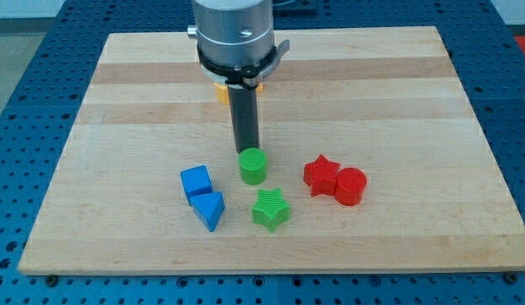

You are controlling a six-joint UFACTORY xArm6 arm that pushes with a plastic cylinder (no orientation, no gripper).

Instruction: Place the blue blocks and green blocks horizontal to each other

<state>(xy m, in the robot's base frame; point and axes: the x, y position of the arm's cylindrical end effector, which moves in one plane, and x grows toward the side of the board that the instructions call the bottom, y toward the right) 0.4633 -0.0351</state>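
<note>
My tip (247, 151) stands just above the green cylinder (253, 166) in the view, touching or almost touching its top side. A green star block (270, 209) lies below the cylinder, a little to the right. A blue cube (196, 181) lies to the left of the cylinder, and a blue triangular block (209, 209) sits right below the cube, touching it. The two blue blocks and the two green blocks form two short columns side by side near the view's bottom centre.
A red star block (321, 175) and a red cylinder (350, 186) touch each other to the right of the green blocks. A yellow block (221, 91) is mostly hidden behind the arm's body near the view's top. The wooden board (398, 102) ends near all four view edges.
</note>
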